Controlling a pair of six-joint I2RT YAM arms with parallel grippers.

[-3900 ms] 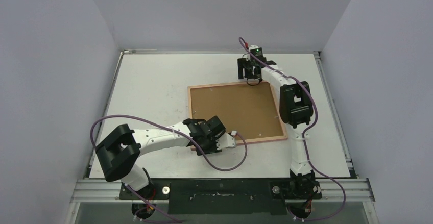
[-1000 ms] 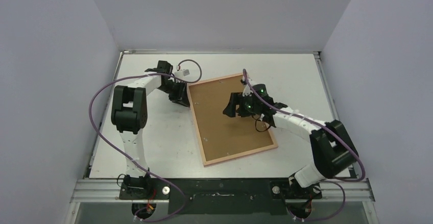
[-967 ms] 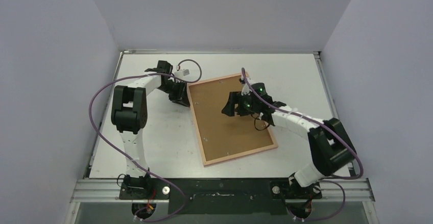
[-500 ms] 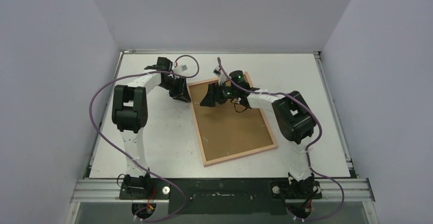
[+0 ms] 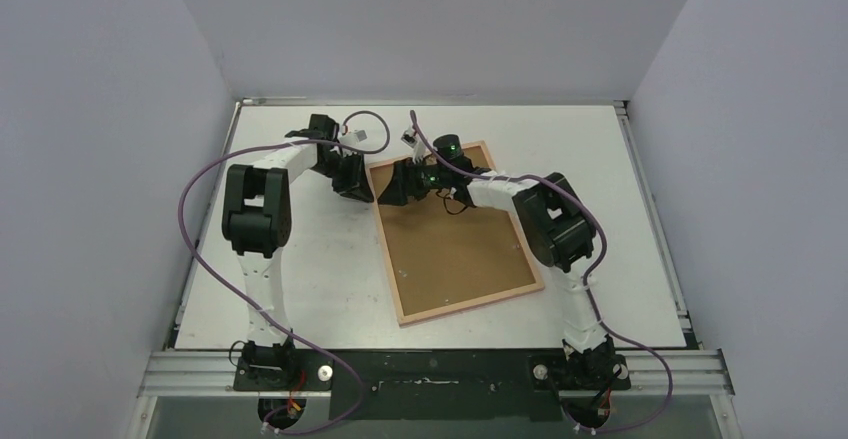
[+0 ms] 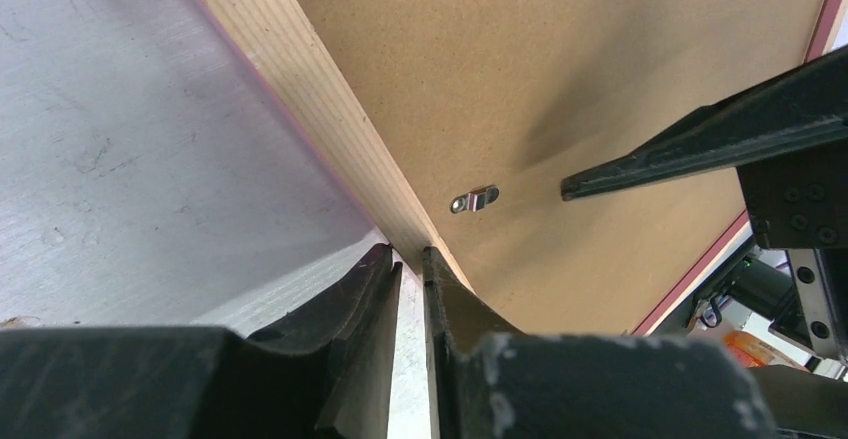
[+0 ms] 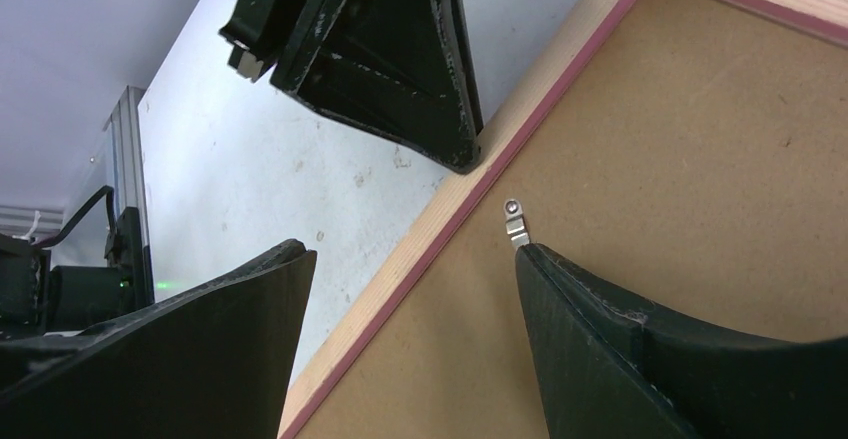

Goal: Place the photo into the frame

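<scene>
The left pincer (image 6: pixel 410 259) is all but clenched, with only a thin slit between its fingers. Its tips rest against the pale outer rail of the frame (image 5: pixel 470 302) at the frame's far left corner, and it grips nothing that can be seen. The right pincer (image 7: pixel 410 254) is released and spread wide, holding nothing. It is held just inside the same rail near that corner. One finger (image 7: pixel 200 349) hangs over the backing panel inside the frame. The other finger (image 7: pixel 640 339) is over the brown backing panel (image 5: pixel 455 249), its tip just beside a small metal clip (image 7: pixel 515 221) fixed near the rail. The two pincers sit close together at that corner, almost tip to tip.

There is one frame, lying face down and flat on the worktop, turned askew. One backing panel fills it, pink edging showing around the panel. One clip shows in each wrist view, and there are two pincers.
</scene>
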